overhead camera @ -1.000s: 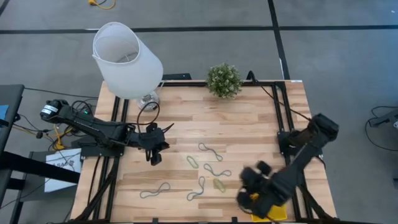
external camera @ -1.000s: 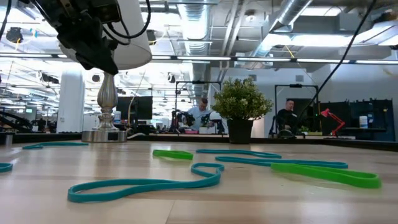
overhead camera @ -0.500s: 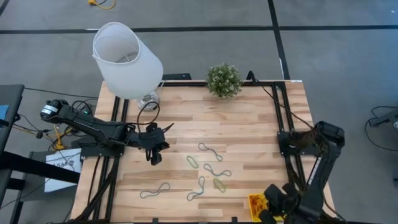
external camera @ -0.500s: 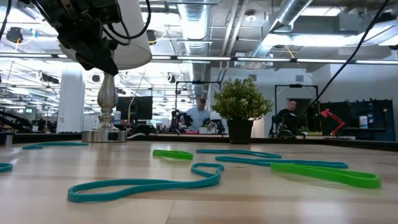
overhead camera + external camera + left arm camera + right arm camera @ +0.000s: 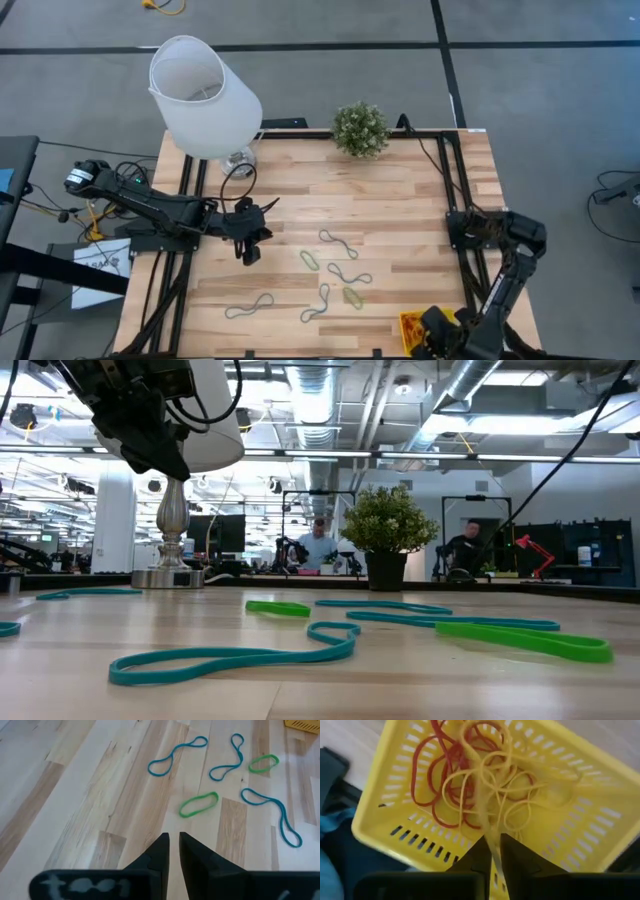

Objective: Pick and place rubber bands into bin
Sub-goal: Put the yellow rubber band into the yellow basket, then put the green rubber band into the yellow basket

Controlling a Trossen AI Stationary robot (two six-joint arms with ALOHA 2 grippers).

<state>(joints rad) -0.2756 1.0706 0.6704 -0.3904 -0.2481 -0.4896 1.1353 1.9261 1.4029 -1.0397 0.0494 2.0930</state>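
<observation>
The right hand (image 5: 492, 851) hangs over the bin (image 5: 580, 847) at the near right corner of the table (image 5: 400, 200), its fingers (image 5: 517, 855) closed to a narrow gap on a pale yellowish rubber band (image 5: 487, 827) that trails down into the bin. Inside the bin lies a tangle of red bands (image 5: 440, 785) and yellow bands (image 5: 520, 790). In the high view the bin (image 5: 412, 327) shows as a yellow patch just left of the right arm's wrist. The left hand (image 5: 172, 851) waits over the left side of the table, its fingers (image 5: 157, 855) nearly together and holding nothing. On the bare wood between the two arms lie loose bands: two green bands (image 5: 199, 803) and four blue-green bands (image 5: 227, 757), all well apart from the bin. A white lampshade (image 5: 205, 95) stands at the far left corner and a small potted plant (image 5: 360, 128) at the far edge.
</observation>
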